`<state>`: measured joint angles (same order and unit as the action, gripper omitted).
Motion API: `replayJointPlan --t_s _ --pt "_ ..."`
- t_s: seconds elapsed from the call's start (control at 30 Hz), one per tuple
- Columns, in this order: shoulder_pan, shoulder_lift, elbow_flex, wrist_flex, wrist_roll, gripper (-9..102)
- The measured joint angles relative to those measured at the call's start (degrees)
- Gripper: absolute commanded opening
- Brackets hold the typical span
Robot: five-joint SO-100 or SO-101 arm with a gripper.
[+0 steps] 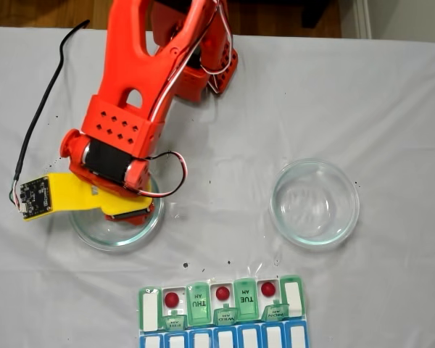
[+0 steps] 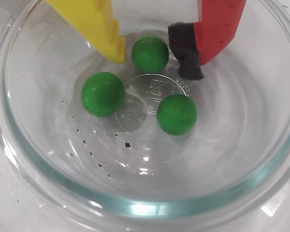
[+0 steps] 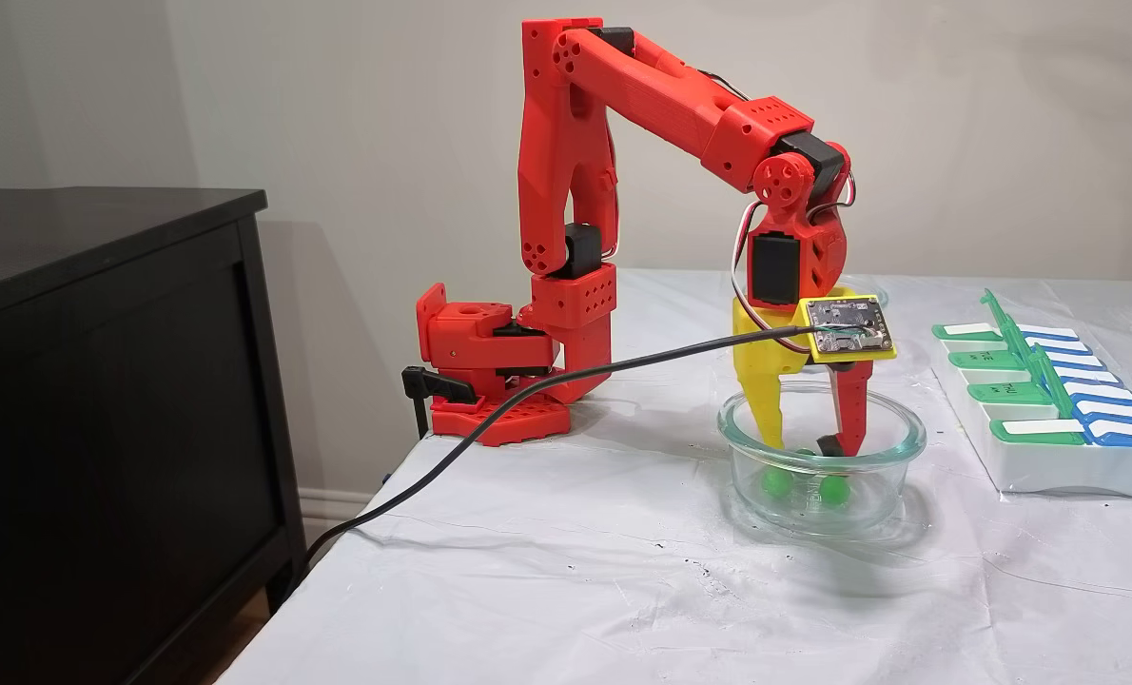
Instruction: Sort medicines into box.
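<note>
Green lids (image 1: pixel 197 303): THU, WED, TUE.

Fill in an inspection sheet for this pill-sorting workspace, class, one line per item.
Surface: white tablecloth, wrinkled, with small dark specks.
Job's things: three green balls in the glass dish under the arm; three red balls in open compartments of the pill organizer.
Clutter: second glass dish, nothing seen in it.
Grippers: gripper open, lowered into the dish, its fingers either side of one green ball.
Cables: black cable running from the wrist camera board off the table edge.
Surroundings: dark cabinet beside the table, plain wall behind.
</note>
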<state>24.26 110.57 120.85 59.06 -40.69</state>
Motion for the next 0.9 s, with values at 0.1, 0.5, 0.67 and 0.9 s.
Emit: replayJointPlan --t_s 0.1,0.5,0.67,0.9 --pt "0.00 0.00 0.00 0.00 0.00 16" --pt "-0.70 0.88 3.16 -3.34 -1.41 1" --pt "-0.70 1.41 3.69 -3.78 -3.43 0" --pt "-0.62 5.98 3.52 0.88 -5.98 0"
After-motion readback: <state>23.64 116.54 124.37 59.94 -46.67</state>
